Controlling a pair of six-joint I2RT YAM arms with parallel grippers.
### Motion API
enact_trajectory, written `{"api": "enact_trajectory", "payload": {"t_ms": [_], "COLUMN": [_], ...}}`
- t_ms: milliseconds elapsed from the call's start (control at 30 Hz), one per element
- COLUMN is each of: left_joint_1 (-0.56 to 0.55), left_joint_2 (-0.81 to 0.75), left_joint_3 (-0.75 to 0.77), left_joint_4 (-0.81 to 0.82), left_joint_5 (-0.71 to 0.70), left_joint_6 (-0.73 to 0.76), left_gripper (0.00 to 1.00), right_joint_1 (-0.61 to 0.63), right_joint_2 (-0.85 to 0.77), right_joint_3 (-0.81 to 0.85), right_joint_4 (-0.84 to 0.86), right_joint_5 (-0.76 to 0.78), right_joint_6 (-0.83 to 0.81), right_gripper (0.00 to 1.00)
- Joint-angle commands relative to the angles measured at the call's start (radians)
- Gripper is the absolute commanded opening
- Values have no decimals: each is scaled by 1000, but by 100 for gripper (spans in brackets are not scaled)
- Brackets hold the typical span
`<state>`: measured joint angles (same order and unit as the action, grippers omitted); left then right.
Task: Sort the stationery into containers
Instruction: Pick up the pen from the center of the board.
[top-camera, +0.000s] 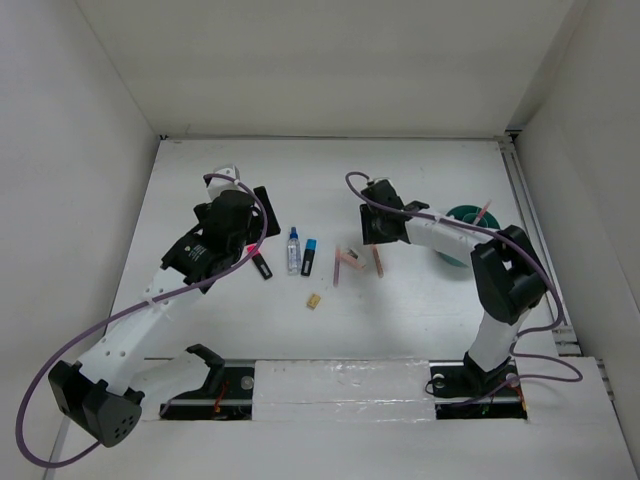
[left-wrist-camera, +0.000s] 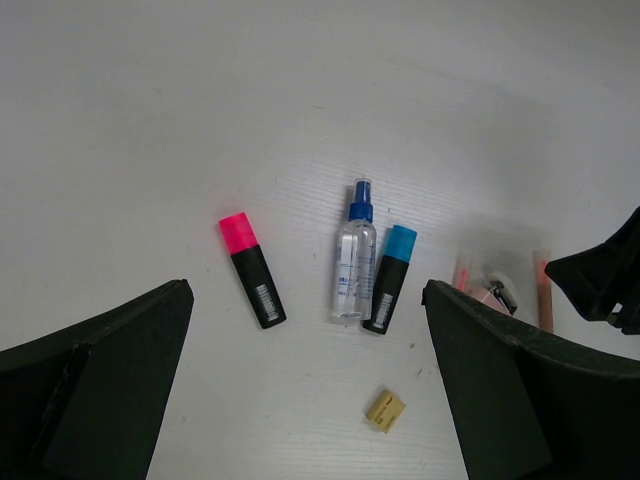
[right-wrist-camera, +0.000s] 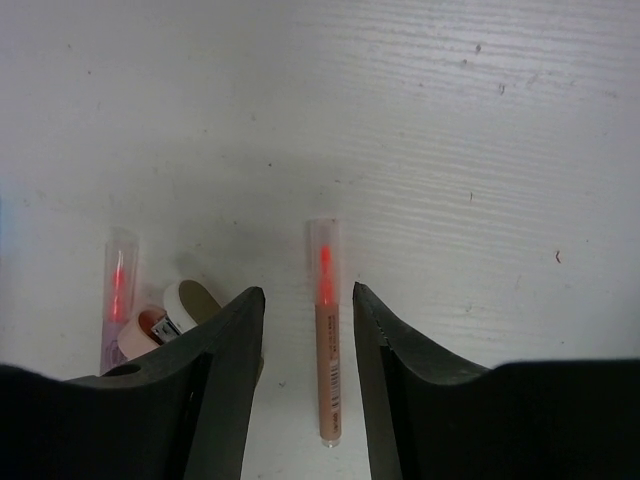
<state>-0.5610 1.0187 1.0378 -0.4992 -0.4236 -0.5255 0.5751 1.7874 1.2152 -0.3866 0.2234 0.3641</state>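
A black marker with a pink cap (top-camera: 262, 265), a clear blue-capped bottle (top-camera: 293, 250) and a black marker with a blue cap (top-camera: 308, 257) lie side by side mid-table. A tiny tan piece (top-camera: 314, 300) lies nearer. My left gripper (top-camera: 240, 195) hovers high, open and empty; its view shows the pink-capped marker (left-wrist-camera: 252, 272), bottle (left-wrist-camera: 354, 262), blue-capped marker (left-wrist-camera: 390, 280) and tan piece (left-wrist-camera: 385, 410). My right gripper (right-wrist-camera: 308, 292) is open, low, its fingers on either side of a salmon pencil (right-wrist-camera: 328, 340), not touching it. A pink block (right-wrist-camera: 140, 335) and a second pencil (right-wrist-camera: 118, 285) lie left of it.
The teal-green cup (top-camera: 465, 235) stands at the right, partly hidden behind the right arm, with a salmon pencil (top-camera: 484, 212) sticking out of it. White walls enclose the table on the left, back and right.
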Motion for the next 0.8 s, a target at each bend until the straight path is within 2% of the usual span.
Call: {"api": "enact_trajectory", "payload": {"t_ms": [0,633,733,767], "left_joint_1": [6,6,6,6], "left_joint_2": [-2,-11,-11,-11], "left_joint_3": [10,10,10,10], "left_joint_4": [1,1,1,1], "left_joint_5": [-12,-3,-3,-3], "left_joint_6": [-7,-7,-7,-7], "left_gripper": [100,100,100,100], "right_joint_1": [12,22,12,12], "right_joint_2": [-8,53,53,64], "right_joint_3": [-19,-39,-39,-39], "right_joint_4": [11,-9,-9,-9], "right_joint_5": [-7,-27,-27,-27], "right_joint_6": [19,38,38,38], "right_gripper": [47,45,44,41]}}
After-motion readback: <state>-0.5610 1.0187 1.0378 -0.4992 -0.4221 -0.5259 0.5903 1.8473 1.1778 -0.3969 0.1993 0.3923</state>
